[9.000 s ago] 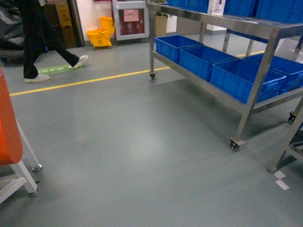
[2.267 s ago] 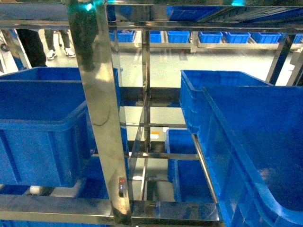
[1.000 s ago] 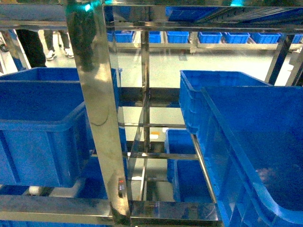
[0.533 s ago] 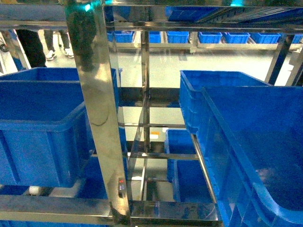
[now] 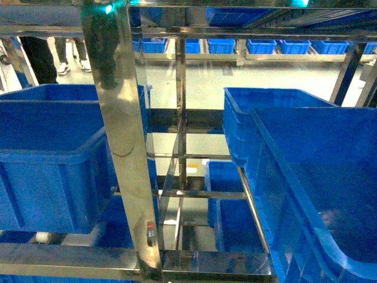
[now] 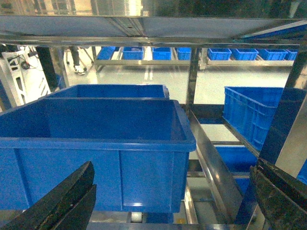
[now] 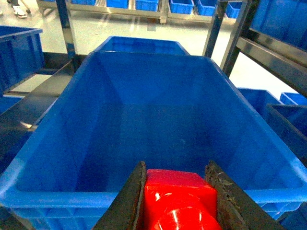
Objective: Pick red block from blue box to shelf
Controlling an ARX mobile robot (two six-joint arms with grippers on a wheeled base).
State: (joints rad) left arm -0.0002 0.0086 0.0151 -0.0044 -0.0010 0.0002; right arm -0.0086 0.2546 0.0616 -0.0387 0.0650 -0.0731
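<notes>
Red block (image 7: pixel 180 201), glossy, between dark grey gripper (image 7: pixel 178 199) fingers; crates (image 7: pixel 144 120) a plain, saturated blue inside and out; shelf (image 5: pixel 121 147) mirror-bright steel, tinged blue by reflection; floor (image 5: pixel 235 76) pale grey-green; left gripper (image 6: pixel 168 201) fingers black, finely speckled.

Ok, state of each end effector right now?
Left end effector: open, holding nothing.
Right end effector: closed on the red block.

left gripper (image 6: pixel 170 201): your fingers are matte black, wedge-shaped, lower corners | right gripper (image 7: pixel 176 201): your fingers are dark, rough-edged, scuffed, bottom centre
</notes>
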